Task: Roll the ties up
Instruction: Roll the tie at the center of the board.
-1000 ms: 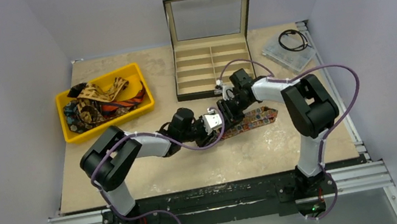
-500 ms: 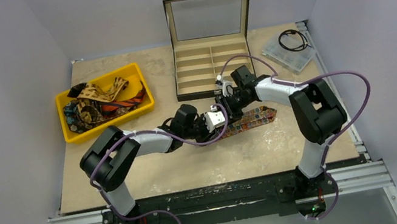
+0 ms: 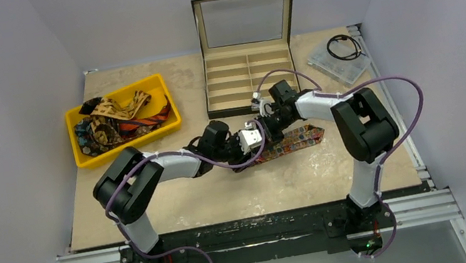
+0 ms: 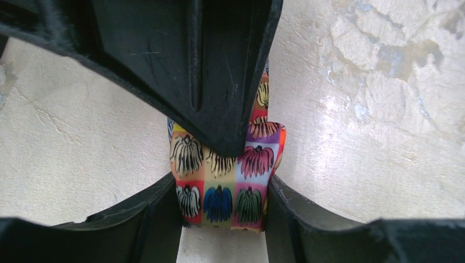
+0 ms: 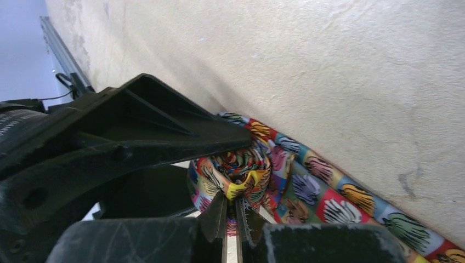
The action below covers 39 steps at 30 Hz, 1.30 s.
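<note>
A multicoloured patterned tie (image 3: 298, 139) lies on the table, its left end wound into a roll (image 4: 222, 181). My left gripper (image 3: 255, 143) is part open around the roll, one finger (image 4: 148, 219) against each side of it. My right gripper (image 3: 266, 130) reaches in from the far right and is shut on the fabric at the roll's core (image 5: 236, 189). The flat tail of the tie (image 5: 340, 192) runs off to the right. The other ties (image 3: 113, 118) lie heaped in a yellow bin (image 3: 161, 86) at the left.
An open dark box with tan compartments (image 3: 250, 78) stands just beyond the grippers, its lid upright. A clear packet with a black coiled cable (image 3: 341, 54) lies at the far right. The two grippers are close together, finger over finger.
Both grippers stay at the roll. The right arm's elbow swung outward and came back. The left wrist has shifted slightly toward the far side.
</note>
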Each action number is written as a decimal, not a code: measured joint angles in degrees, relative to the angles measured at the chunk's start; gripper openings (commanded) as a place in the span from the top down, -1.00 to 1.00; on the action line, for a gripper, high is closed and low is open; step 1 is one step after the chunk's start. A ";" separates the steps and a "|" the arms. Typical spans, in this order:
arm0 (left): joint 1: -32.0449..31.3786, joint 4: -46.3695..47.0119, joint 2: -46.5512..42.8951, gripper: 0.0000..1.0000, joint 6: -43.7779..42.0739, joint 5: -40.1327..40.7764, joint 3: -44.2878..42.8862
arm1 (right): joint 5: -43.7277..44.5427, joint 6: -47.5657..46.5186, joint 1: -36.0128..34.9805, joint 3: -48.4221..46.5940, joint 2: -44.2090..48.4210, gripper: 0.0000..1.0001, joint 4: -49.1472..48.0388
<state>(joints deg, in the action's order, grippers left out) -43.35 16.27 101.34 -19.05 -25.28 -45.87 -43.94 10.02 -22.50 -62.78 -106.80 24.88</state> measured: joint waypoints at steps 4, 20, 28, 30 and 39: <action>1.09 1.51 -0.02 -0.20 1.75 -3.17 0.13 | 1.57 -0.83 0.76 0.00 -0.87 1.00 0.59; 1.14 10.51 2.54 -0.38 5.49 -5.51 1.11 | 7.28 -2.36 1.88 -0.83 -3.02 1.00 1.75; -0.31 13.22 5.95 -0.19 10.51 -2.14 -0.61 | 7.15 -1.99 1.90 -0.59 -3.04 1.00 1.42; -0.52 14.36 6.54 -0.11 12.46 -1.42 -0.83 | 7.10 -1.66 1.90 -0.48 -3.02 1.00 1.22; -1.31 14.53 7.21 0.57 12.20 0.68 -1.55 | 6.86 -0.72 1.90 0.59 -2.10 0.94 -0.15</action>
<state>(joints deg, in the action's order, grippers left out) -44.66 30.81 108.55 -6.85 -24.60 -47.42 -37.08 9.30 -20.60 -62.19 -108.90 24.73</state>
